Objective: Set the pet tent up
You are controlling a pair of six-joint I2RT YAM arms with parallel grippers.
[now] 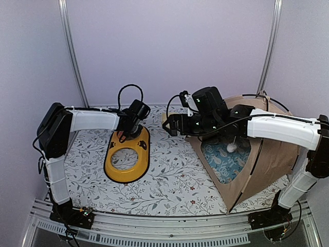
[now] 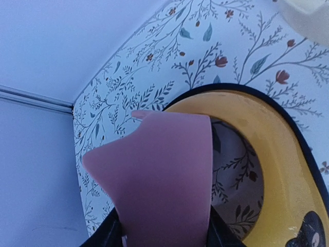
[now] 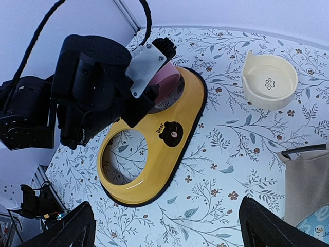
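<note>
One smooth pink bowl (image 2: 159, 175) pinched in left jaws; right jaws spread wide.

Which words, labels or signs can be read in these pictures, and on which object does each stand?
"Bear": printed on the yellow tray, next to a small bear face.
Paw-print sign, no words: inside the cream bowl.
Pink bowl and pet tent: no text can be read on them.
</note>
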